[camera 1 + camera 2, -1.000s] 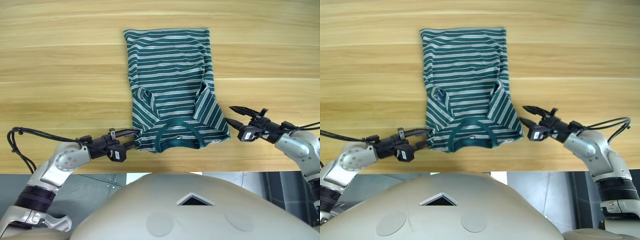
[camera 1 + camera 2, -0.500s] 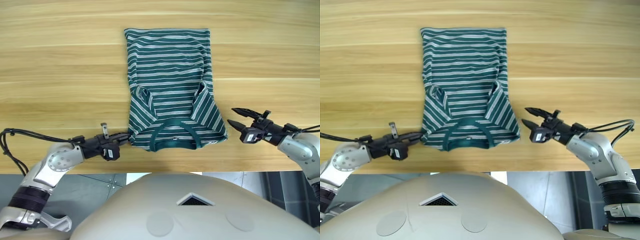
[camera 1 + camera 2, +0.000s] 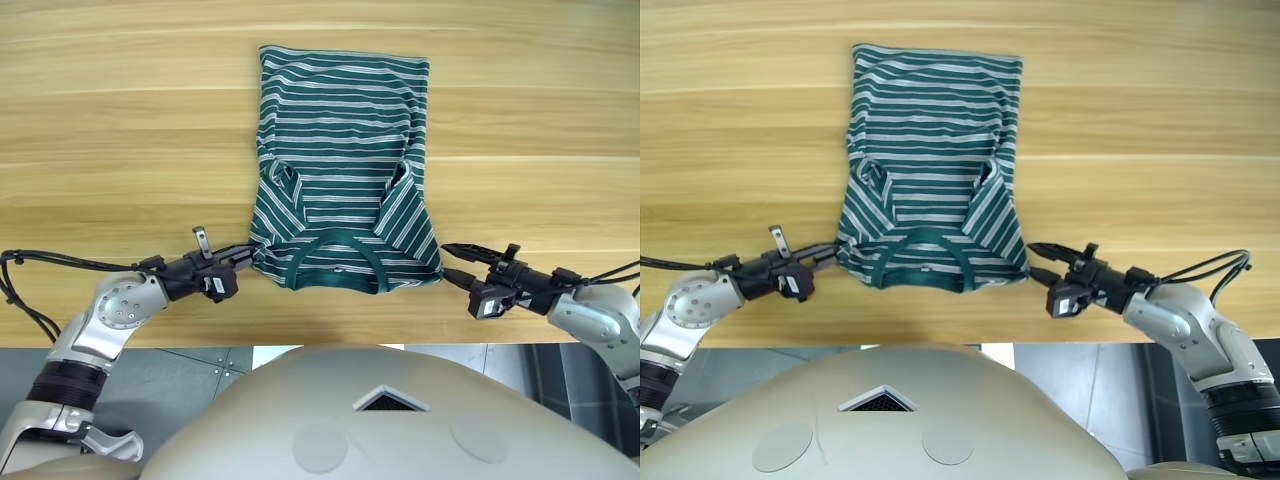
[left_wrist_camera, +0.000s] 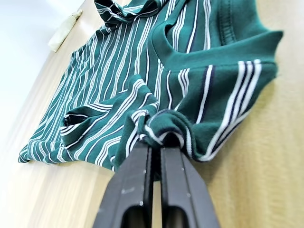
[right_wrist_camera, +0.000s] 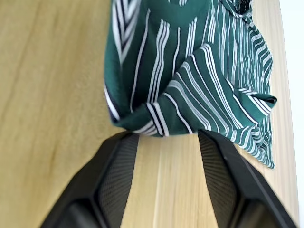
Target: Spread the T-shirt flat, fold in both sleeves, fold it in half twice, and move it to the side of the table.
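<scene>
T-shirt [image 3: 345, 150], green white-striped fabric, long axis up-frame; left gripper [image 3: 248, 256] pinches its lower-left corner, right gripper [image 3: 445, 262] fingers parted astride lower-right corner.

Illumination bright, even and diffuse, apparently from overhead: the table [image 3: 120, 120] is uniformly lit across both head views, and its wood grain lines run straight out to the frame edges. Shadows are faint and soft-edged, limited to a narrow dark rim under the T-shirt [image 3: 345, 150] folds and its lifted collar-end corners. In both wrist views the area beyond the table's edge is washed out to near white.
</scene>
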Controlling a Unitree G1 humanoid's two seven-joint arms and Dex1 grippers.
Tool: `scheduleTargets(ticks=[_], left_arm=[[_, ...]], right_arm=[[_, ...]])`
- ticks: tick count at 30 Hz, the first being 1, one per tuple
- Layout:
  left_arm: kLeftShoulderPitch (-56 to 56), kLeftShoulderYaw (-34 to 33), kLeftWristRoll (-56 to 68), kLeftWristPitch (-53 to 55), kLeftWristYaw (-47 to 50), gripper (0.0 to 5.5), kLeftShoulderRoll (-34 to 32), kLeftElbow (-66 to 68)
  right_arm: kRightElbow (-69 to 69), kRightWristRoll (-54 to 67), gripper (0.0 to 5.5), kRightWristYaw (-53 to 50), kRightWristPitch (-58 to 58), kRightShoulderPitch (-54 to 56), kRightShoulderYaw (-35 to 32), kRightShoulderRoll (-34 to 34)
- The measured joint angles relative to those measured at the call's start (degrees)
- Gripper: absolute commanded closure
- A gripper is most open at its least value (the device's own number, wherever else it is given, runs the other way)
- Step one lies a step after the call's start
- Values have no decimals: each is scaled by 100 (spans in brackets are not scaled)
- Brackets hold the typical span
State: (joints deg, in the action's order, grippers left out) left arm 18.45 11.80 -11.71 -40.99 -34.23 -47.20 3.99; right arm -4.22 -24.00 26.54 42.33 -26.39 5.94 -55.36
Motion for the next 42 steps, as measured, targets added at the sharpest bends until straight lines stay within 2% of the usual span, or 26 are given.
scheduleTargets(ticks=[9, 21, 27, 31, 38, 42], left_arm=[[-171, 96, 0, -14, -15, 547, 86, 85], [-143, 108, 29, -203, 45, 547, 131, 229], [303, 59, 192, -226, 166, 547, 165, 8], [1091, 63, 228, -108, 105, 548, 85, -728], [2026, 17, 535, -12, 128, 548, 62, -1636], [1838, -335, 977, -16, 285, 548, 253, -1710]], right_arm=[[-98, 0, 318, 158, 60, 269, 360, 4], [312, -25, 544, 98, 186, 530, 593, 51], [368, -5, 549, -34, 124, 459, 478, 76], [147, 404, 550, -124, 8, -16, -104, 39], [-432, 1207, 550, -127, -22, -813, -583, 128], [-717, 1652, 550, -73, -114, -502, -618, 327]])
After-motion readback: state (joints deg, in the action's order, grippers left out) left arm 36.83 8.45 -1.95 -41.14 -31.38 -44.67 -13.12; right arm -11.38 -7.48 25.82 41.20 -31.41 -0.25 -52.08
